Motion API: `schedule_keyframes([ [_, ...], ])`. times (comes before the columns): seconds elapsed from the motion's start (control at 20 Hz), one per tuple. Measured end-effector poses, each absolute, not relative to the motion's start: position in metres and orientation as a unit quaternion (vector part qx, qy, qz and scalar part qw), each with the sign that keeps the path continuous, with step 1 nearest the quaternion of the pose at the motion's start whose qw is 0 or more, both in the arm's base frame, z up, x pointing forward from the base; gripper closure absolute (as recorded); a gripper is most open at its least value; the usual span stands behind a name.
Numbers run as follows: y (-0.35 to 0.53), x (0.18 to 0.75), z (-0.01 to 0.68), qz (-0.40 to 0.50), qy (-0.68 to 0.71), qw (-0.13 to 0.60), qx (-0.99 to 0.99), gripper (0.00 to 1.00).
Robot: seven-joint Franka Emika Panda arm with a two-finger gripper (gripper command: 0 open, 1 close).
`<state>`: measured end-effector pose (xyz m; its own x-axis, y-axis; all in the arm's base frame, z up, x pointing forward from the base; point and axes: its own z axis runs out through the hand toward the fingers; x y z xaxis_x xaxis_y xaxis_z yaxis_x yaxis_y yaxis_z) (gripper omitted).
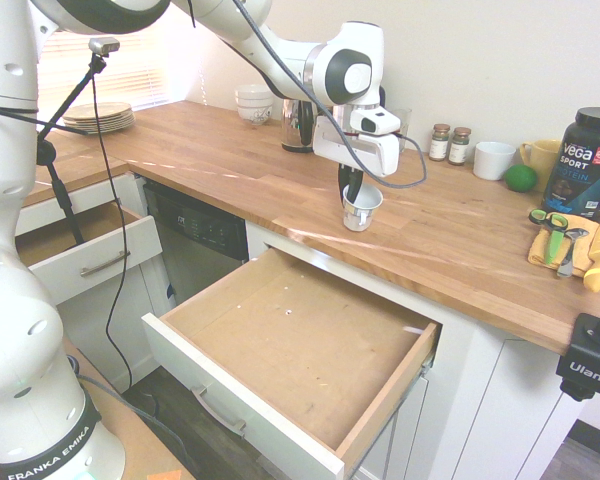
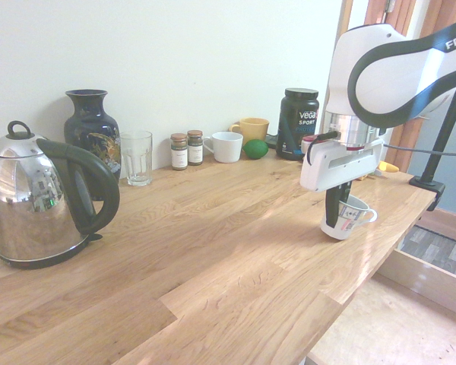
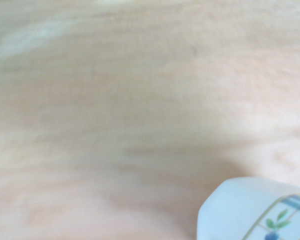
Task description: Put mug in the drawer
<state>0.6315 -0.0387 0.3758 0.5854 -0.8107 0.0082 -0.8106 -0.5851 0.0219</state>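
White tapered mug with printed pattern (image 2: 347,218): tilted, at the counter's near edge, pinched at its wall by the black-fingered gripper (image 1: 350,186). Wooden counter (image 1: 440,240) behind the open white-fronted wide drawer (image 1: 300,345), which sits nearer. Step in hand looks like lift-off. Next: raise clear of the edge, carry over the drawer, lower.

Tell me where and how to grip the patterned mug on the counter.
Best grip is probably the rim wall opposite the handle, coming from above, one finger inside and one outside. The mug has an open, upward-facing mouth and thin wall, and its handle sticks out on the near side. The gripper already pinches it there, with the mug tilted.
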Motion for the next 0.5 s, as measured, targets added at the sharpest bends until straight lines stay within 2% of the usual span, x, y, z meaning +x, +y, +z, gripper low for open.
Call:
schedule_keyframes([
  [0.5,-0.034,0.586,0.411,0.009,-0.424,0.009,0.906,1.00],
])
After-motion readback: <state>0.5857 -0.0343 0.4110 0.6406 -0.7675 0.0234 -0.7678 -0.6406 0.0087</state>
